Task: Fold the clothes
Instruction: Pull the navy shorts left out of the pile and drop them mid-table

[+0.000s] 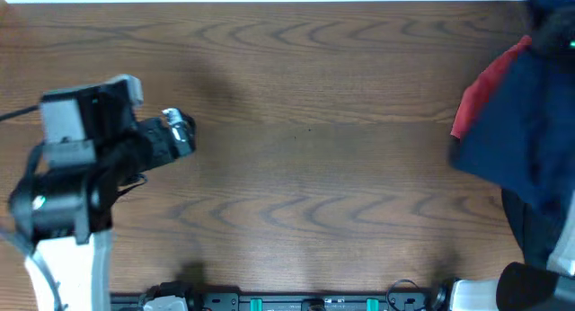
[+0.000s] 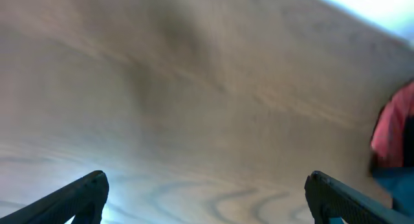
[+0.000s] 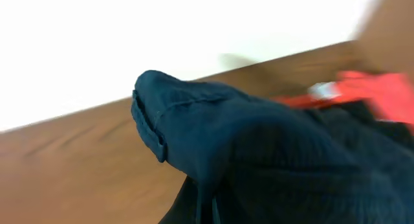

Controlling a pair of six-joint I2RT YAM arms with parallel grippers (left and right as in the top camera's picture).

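Judging from how things lie now, the folding is hardly begun. The navy shorts (image 1: 530, 122) hang from the right gripper at 3 o'clock above the table (image 1: 305, 95), partly over the coral-red shirt (image 1: 476, 100), which shows out from under them toward 2 o'clock. No leg is laid flat, no waistband is straightened, and no fold is made. I think the whole work is left: to bring the shorts to the free middle of the table, to spread them, and then to fold them.

At 9 o'clock the left gripper (image 1: 182, 131) hangs over bare wood. Its jaws stand wide apart and nothing is between them; it is well apart from the shorts.

Several things are hard to make out. The right gripper shows its fingers at the bottom of its wrist view. Its wrist view is filled with dark blue cloth very near the lens, with one hemmed edge pointing to 10 o'clock, and the gripper is shut and has hold of the shorts. The overhead view cuts the shorts off at the right edge, so their full shape is not seen. Dark forms at 1 o'clock and 5 o'clock may be the arm or another garment; I cannot say which. Both wrist views are blurred.
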